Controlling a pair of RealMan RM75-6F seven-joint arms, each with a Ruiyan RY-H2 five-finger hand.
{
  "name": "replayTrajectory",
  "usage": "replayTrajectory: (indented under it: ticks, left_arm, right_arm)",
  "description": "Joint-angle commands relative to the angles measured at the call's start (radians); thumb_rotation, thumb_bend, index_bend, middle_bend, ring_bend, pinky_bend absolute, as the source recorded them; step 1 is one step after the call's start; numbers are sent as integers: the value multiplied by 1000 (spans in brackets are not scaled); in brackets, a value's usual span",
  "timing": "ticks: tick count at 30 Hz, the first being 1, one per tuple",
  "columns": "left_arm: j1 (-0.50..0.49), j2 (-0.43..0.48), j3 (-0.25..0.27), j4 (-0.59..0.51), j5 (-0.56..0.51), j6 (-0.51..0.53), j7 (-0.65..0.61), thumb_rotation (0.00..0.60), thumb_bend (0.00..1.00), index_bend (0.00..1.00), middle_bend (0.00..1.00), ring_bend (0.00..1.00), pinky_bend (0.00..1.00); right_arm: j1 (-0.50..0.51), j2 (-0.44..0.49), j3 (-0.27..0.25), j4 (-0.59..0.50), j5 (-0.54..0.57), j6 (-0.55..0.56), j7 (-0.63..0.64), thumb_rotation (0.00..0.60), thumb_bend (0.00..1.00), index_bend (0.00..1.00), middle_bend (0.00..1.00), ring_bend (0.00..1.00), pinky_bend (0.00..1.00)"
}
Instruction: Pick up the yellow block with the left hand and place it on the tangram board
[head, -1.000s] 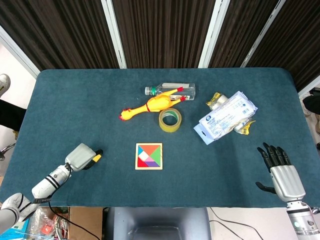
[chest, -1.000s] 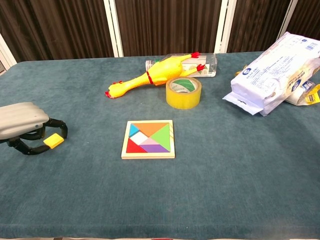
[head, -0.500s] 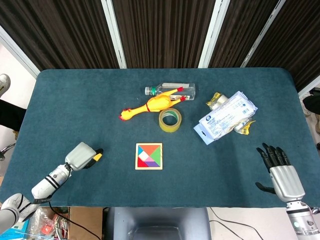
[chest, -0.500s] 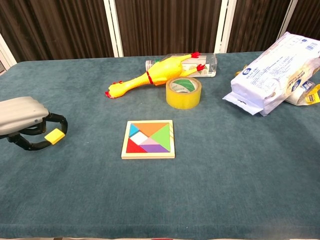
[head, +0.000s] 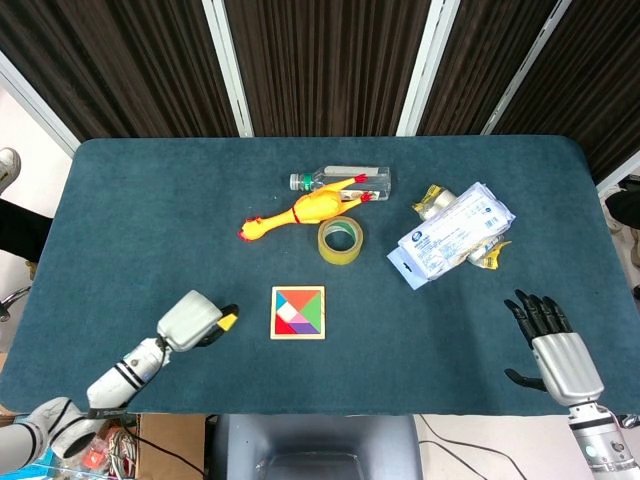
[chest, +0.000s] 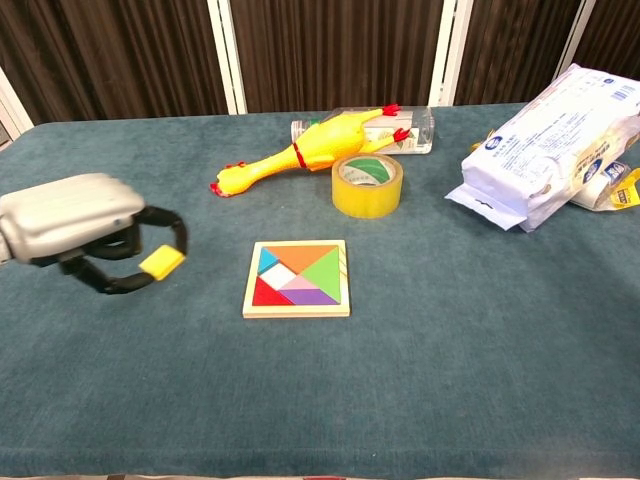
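My left hand (head: 192, 320) (chest: 85, 230) pinches a small yellow block (head: 228, 321) (chest: 162, 262) between its black fingertips, lifted a little above the cloth, left of the tangram board. The tangram board (head: 298, 312) (chest: 297, 278) is a square wooden tray with coloured pieces, lying flat near the table's front middle. A short gap separates the block from the board's left edge. My right hand (head: 555, 345) hovers at the front right with fingers spread and nothing in it; the chest view does not show it.
A yellow rubber chicken (head: 300, 212) (chest: 300, 152) lies against a clear bottle (head: 340, 180) (chest: 415, 128) at the back. A tape roll (head: 340, 240) (chest: 367, 185) stands behind the board. White packets (head: 450, 235) (chest: 545, 160) with snack wrappers lie at the right.
My left hand has carried the yellow block to the right, toward the board, and a bit higher. The right hand has drifted slightly toward the table's front edge.
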Motion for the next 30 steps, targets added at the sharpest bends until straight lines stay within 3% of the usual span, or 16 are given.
replayTrajectory:
  ticks: [1,5,7,10,17,30]
  left_arm:
    - [-46,6,-78,-113,-103,-88,92,600,366,574,1000,1000,1000]
    - [-54,-6,-95,-121,-131,-105,122,600,367,571,1000,1000,1000]
    - [-89,-63,-142,-109,-197,-153,175,600,368,569,1000,1000,1000]
    - [-109,-105,-166,-101,-257,-183,240,600,369,567,1000,1000,1000]
    - [-135,-176,-173,-52,-317,-208,332,600,368,565,1000,1000,1000]
    - [-160,-247,-164,21,-355,-224,376,600,368,556,1000,1000,1000]
  right_arm:
    - [1,10,-6,0,-11,3,20,600,156,0,0,0,0]
    - [1,14,-7,1,-14,3,31,600,156,0,0,0,0]
    - [-1,28,-9,2,-19,11,61,600,156,0,0,0,0]
    - [-2,39,-12,6,-30,19,87,600,156,0,0,0,0]
    - [-2,50,-15,14,-35,21,118,600,156,0,0,0,0]
    - [-9,66,-15,20,-41,42,161,600,156,0,0,0,0]
